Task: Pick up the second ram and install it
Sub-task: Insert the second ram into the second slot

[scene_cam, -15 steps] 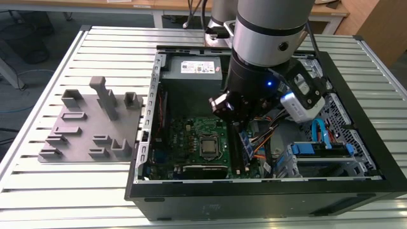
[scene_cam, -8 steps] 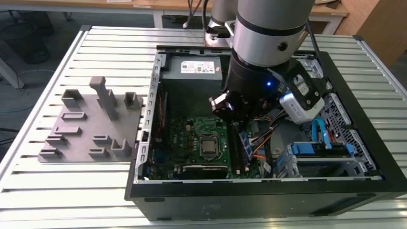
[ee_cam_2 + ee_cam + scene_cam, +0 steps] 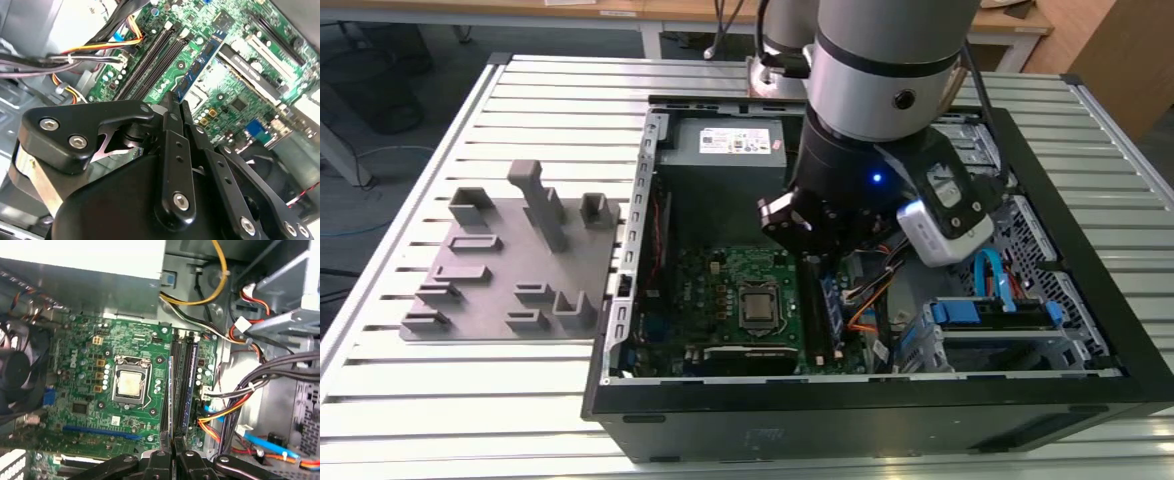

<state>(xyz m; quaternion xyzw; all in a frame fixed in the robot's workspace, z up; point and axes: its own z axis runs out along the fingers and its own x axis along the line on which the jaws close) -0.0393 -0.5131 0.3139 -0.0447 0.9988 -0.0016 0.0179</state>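
Observation:
My gripper (image 3: 819,260) is lowered into the open computer case, above the green motherboard (image 3: 720,285). In both wrist views its fingertips (image 3: 172,107) are shut on one end of the second ram (image 3: 201,62), a thin dark blue stick with black chips. In the first wrist view the second ram (image 3: 171,390) is seen edge-on, running out from the gripper (image 3: 173,452) in line with the black memory slots (image 3: 178,385) beside the processor socket (image 3: 131,385). I cannot tell whether it sits in a slot or hangs just over it. Another blue stick (image 3: 189,385) stands in a neighbouring slot.
Bundled orange, red and black cables (image 3: 235,405) crowd the far side of the slots. A black fan (image 3: 15,375) sits past the socket. The case walls (image 3: 854,395) ring the board, with a drive cage (image 3: 1001,315) inside. A grey fixture block (image 3: 507,265) lies on the slatted table.

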